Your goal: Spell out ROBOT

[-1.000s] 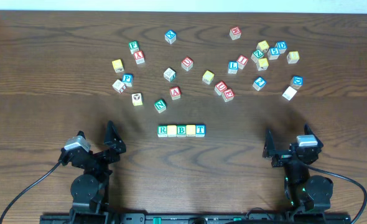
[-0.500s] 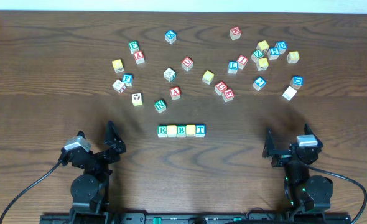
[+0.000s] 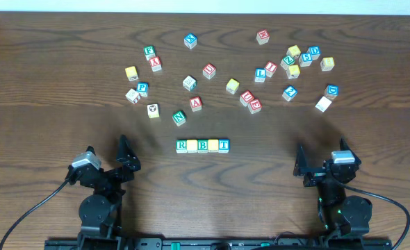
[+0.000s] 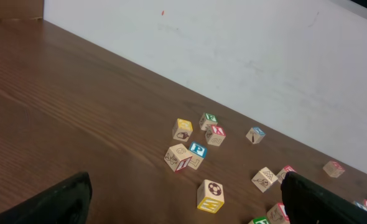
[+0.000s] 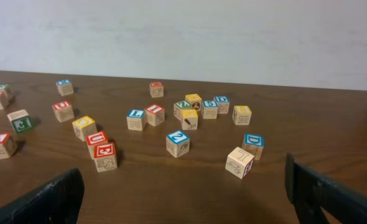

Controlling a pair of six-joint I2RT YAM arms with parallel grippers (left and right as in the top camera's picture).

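ROBOT row (image 3: 202,145) sits between left gripper (image 3: 127,154) and right gripper (image 3: 302,165).

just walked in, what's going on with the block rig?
Nothing is being handled right now. The left end effector and right end effector are both open and empty, near the front edge of the table. Mid-table, five cubes sit in a tight row: R cube, yellow-faced cube, B cube, second yellow-faced cube, T cube. The yellow faces are too small to read. The other cubes lie scattered behind the row, the N cube nearest.
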